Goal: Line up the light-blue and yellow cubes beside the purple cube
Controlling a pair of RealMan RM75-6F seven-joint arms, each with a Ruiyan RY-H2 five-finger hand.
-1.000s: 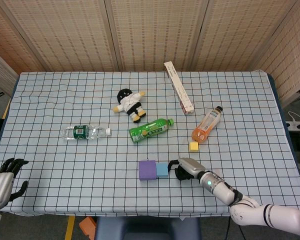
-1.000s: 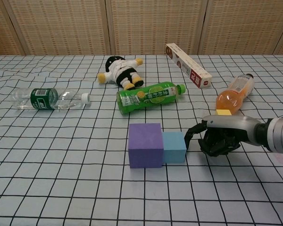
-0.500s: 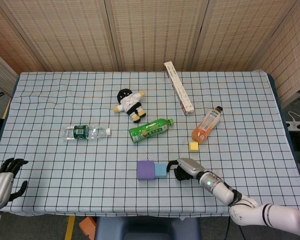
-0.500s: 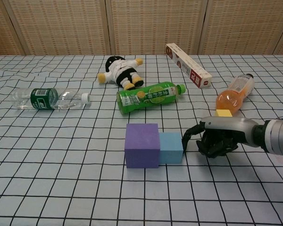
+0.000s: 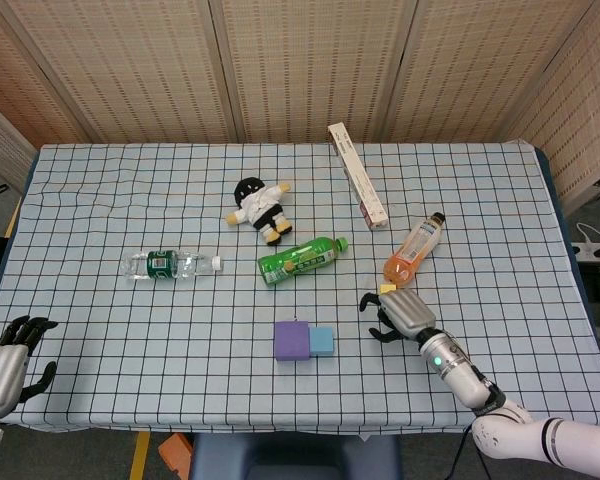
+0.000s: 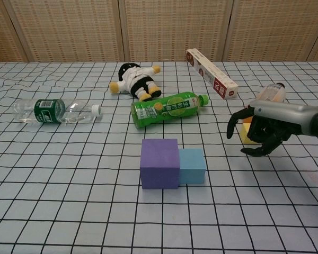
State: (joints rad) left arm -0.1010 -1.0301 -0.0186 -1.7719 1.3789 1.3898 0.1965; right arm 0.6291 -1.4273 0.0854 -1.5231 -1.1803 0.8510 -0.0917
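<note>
Woven screens back a worktop (image 5: pixel 100 200) under a blue-checked cloth. At its near middle the light-blue cube (image 5: pixel 322 341) sits touching the purple cube (image 5: pixel 293 340) on that cube's 3 o'clock side, so one of the two looks placed. The yellow cube (image 5: pixel 387 288) lies well apart from the pair, at about 2 o'clock from them, just at the base of an orange bottle (image 5: pixel 414 249).

The right hand (image 5: pixel 404 314) hangs over it with fingers (image 6: pixel 231 125) apart and curled downward, holding nothing. From the head view the cube peeks out at the hand's 12 o'clock edge; from the chest view it shows between the fingers and palm. Whether any finger touches it I cannot tell.

The left hand (image 5: pixel 2 366) rests at the worktop's near left corner, fingers loosely spread, empty and far from every cube. The right hand is plainly the nearer, and its grasp likely still needs a move farther back.
</note>
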